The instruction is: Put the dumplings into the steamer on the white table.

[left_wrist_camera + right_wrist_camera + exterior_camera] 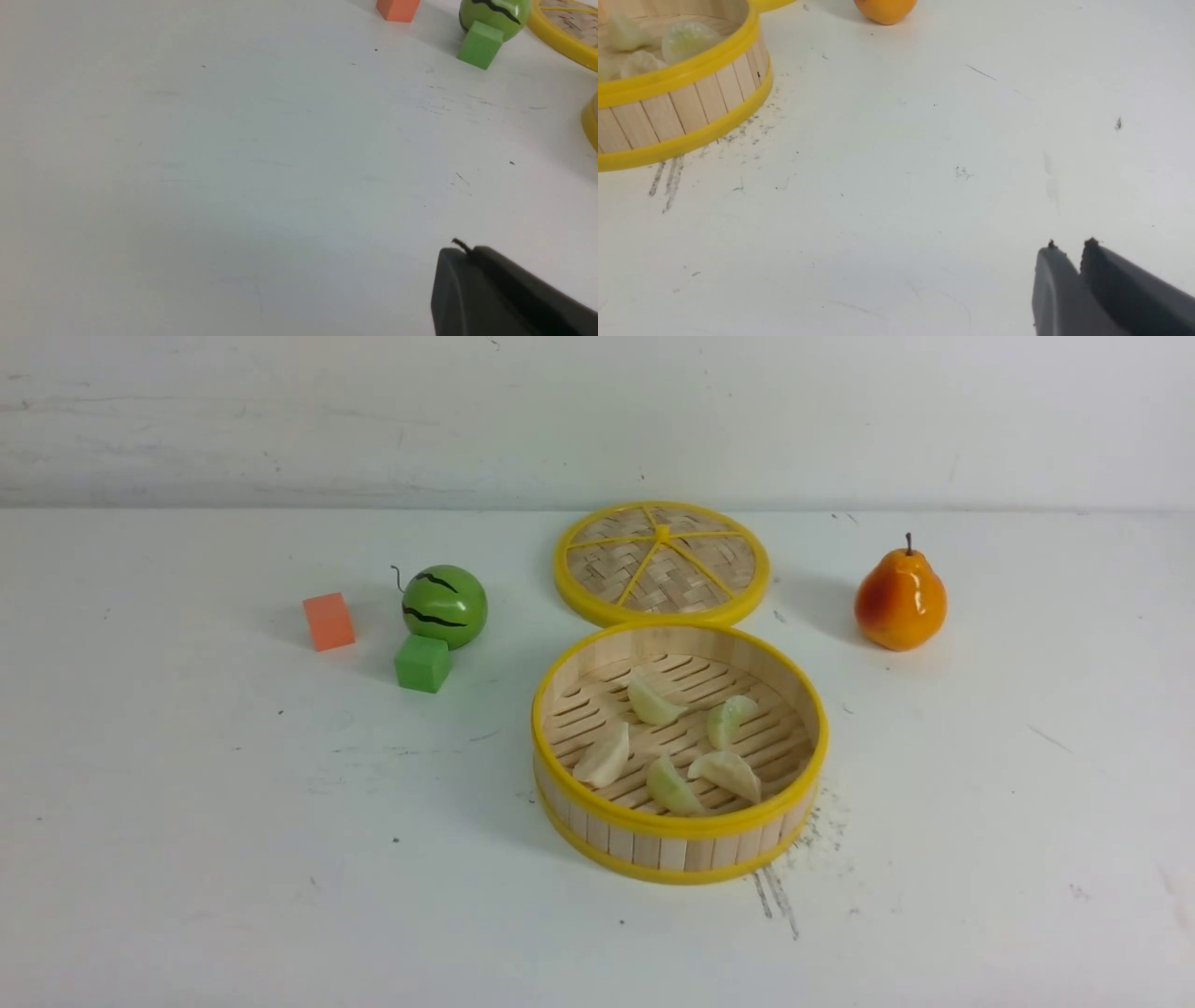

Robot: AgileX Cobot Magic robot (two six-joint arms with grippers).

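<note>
Bench (187,859): I see no dumplings loose on it.
Steamer (680,821): mid-bench, lid (661,563) behind it.
Dumplings (653,702): all five inside; I judge loading done.
Left end effector (460,254): closed, empty.
Right end effector (1069,254): nearly closed, empty.
Next: I'd just hold clear.

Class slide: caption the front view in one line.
Five dumplings lie in the open steamer, lid behind, on the white table.
</note>
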